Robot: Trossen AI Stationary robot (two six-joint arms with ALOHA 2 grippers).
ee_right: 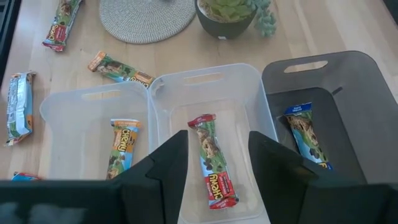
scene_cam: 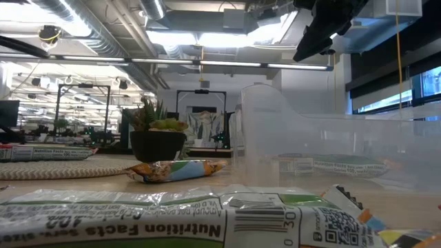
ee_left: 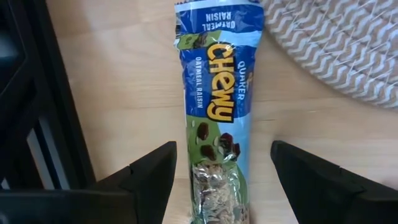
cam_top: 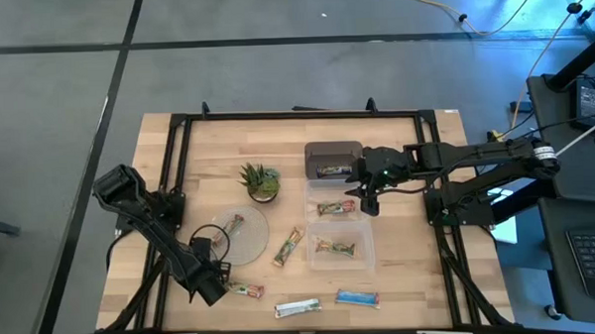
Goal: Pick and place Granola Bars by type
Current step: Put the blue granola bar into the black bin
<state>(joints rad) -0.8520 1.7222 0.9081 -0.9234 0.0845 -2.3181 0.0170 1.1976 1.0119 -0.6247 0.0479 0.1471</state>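
Observation:
Several wrapped granola bars lie flat on the table. My left gripper (cam_top: 222, 287) is open and low at the near left. Its fingers stand on either side of a blue and green Chewy bar (ee_left: 217, 106) without touching it. My right gripper (ee_right: 217, 180) is open and hangs over the middle clear bin (cam_top: 336, 193), where a red-green bar (ee_right: 213, 162) lies. Single bars also lie in the near clear bin (ee_right: 123, 146) and the dark bin (ee_right: 308, 134). Loose bars lie on the mat (cam_top: 230, 229), beside it (cam_top: 288, 247), and at the near edge (cam_top: 297, 307) (cam_top: 357, 299).
A round woven mat (cam_top: 242, 233) and a small potted plant (cam_top: 261, 182) sit at mid table. Three bins stand in a row at the right: dark grey (cam_top: 332, 154) at the far side, then two clear ones. A black frame (cam_top: 177, 122) borders the table.

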